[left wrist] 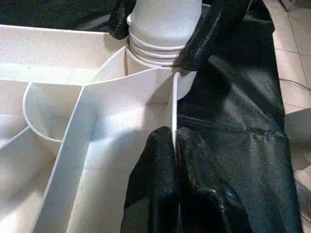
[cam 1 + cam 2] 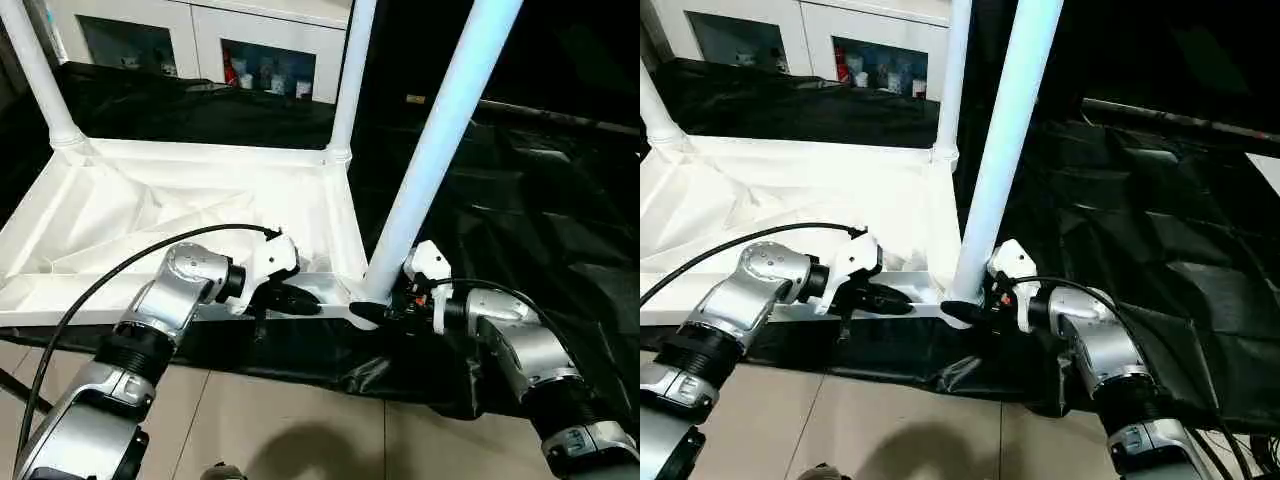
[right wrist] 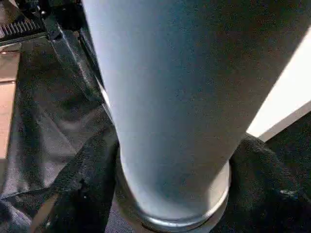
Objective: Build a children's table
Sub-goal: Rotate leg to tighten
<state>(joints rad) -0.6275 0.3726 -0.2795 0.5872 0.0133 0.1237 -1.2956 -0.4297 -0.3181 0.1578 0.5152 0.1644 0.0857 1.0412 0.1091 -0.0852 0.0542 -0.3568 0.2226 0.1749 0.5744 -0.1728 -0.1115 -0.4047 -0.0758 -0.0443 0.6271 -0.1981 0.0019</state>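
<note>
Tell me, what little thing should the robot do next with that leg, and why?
Probably turn or press the leg further into its corner socket. The right gripper straddles the leg's base, the ribbed end still shows above the socket, and the left gripper pinches the tabletop's edge wall to steady it. Two other legs already stand.

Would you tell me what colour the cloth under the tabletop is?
Black: the cloth under the white tabletop shows best in the left eye view.

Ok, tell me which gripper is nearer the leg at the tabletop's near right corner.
Right. The right gripper straddles the base of that leg; the left gripper pinches the tabletop rim beside it.
</note>
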